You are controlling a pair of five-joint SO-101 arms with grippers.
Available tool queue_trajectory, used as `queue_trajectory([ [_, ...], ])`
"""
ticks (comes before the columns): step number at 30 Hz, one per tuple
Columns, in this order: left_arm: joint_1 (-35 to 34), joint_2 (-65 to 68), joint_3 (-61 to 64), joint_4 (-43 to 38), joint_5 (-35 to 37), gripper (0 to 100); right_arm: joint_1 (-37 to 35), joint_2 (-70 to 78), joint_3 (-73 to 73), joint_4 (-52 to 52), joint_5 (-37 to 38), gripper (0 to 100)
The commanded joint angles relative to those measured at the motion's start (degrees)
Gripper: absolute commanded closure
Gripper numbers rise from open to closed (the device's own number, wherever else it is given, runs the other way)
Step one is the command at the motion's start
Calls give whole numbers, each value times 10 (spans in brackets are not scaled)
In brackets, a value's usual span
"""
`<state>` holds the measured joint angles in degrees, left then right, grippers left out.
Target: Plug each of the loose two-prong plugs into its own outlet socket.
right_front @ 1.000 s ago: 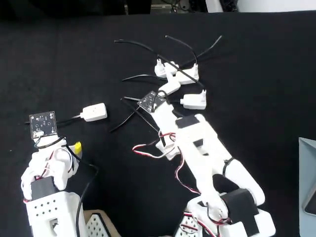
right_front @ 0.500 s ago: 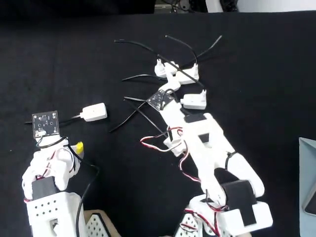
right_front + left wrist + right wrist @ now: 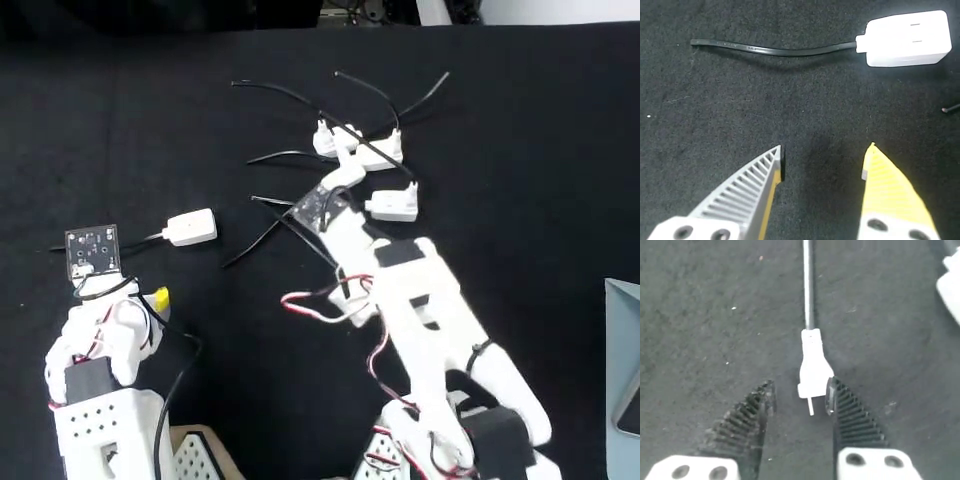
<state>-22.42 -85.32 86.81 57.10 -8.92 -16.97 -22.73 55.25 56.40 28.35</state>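
The right gripper (image 3: 800, 385) has its jaws spread around a small white two-prong plug (image 3: 814, 367) that lies flat on the black table (image 3: 700, 315), one jaw touching it. The left gripper (image 3: 824, 149), jaws also spread, hovers near a white rectangular outlet block (image 3: 905, 39); its wrist view shows the block's two slots.

My left arm (image 3: 100, 345) sits folded up close to its base. The left gripper (image 3: 825, 150) points down with its two fingers spread wide. My right arm (image 3: 420, 300) stretches far forward. The right gripper (image 3: 800, 387) points down too, with its fingers a little apart.
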Motion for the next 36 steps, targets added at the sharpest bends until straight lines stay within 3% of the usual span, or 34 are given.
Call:
queue_trajectory([
  [1, 7, -5, -4, -8, 4, 740, -11, -21, 17, -20, 0, 842],
  [12, 7, -5, -4, -8, 4, 740, 13, -20, 63, -89, 5, 844],
  [18, 7, -5, -4, -8, 4, 740, 13, -16, 69, -92, 26, 929],
  [36, 7, -5, 0, -11, 4, 740, 71, 100, 6, -90, 29, 877],
])
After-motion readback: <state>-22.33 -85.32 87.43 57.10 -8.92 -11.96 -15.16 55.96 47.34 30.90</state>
